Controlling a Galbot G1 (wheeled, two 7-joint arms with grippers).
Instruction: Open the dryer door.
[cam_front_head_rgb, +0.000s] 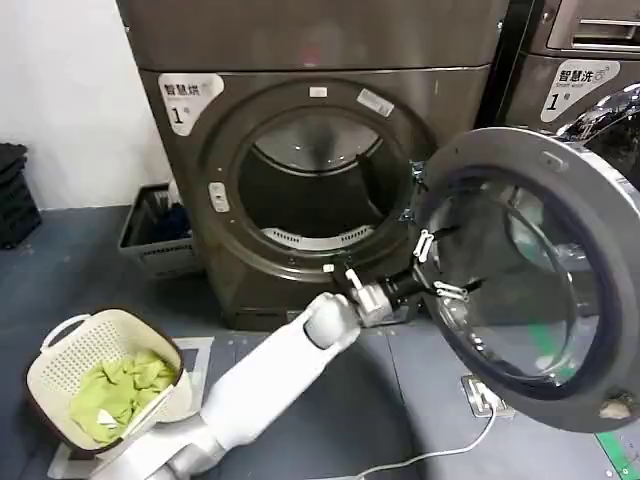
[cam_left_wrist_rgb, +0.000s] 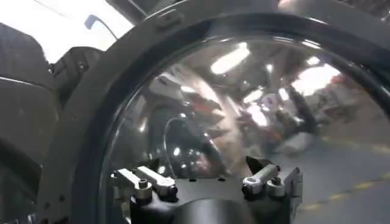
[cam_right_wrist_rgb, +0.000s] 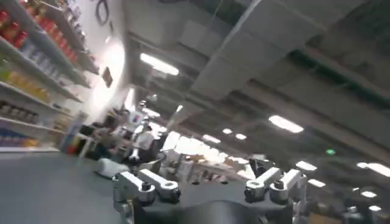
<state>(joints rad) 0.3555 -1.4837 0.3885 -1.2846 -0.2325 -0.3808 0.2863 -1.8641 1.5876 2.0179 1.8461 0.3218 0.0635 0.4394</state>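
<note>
You can see that the dryer door (cam_front_head_rgb: 530, 270) stands wide open, swung out to the right side of the dryer (cam_front_head_rgb: 320, 150), and the drum opening (cam_front_head_rgb: 315, 185) is fully uncovered. Your left gripper (cam_front_head_rgb: 433, 262) is stretched out from the white arm (cam_front_head_rgb: 270, 375) and sits at the inner side of the door, close to its glass window (cam_front_head_rgb: 510, 290). The fingers (cam_left_wrist_rgb: 149, 181) are spread wide and they hold nothing; in the left wrist view the curved glass (cam_left_wrist_rgb: 244, 103) lies just ahead of them, inside the dark door ring (cam_left_wrist_rgb: 79, 122). In the right wrist view your right gripper (cam_right_wrist_rgb: 207, 185) points up toward a ceiling with lamps, its fingers (cam_right_wrist_rgb: 152, 185) are also spread and empty. On the floor at the left of the arm stands a white laundry basket (cam_front_head_rgb: 70, 360) with green cloth (cam_front_head_rgb: 120, 390) inside. A dark crate (cam_front_head_rgb: 150, 235) stands beside the dryer's left side
</note>
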